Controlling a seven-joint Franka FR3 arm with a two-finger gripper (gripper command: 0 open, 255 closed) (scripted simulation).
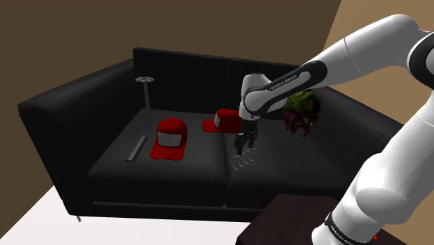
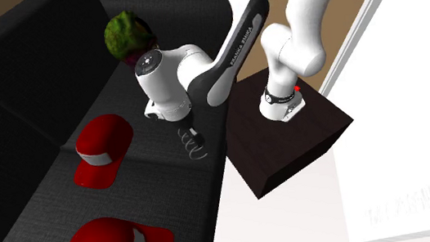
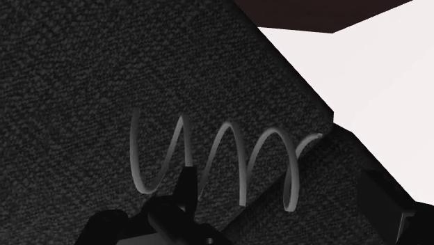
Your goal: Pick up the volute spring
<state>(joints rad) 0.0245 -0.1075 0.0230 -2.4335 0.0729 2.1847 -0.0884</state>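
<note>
holding the fingers spread open, gripping nothing, close above the spring. lying flat on the sofa seat near its front edge, long axis running from one finger toward the other, one tip over the coils. probably needing a wrist turn before closing.

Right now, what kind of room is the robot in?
Probably a living room in a house. A big black sofa stands against a brown wall, and two red caps lie on its seat.
</note>
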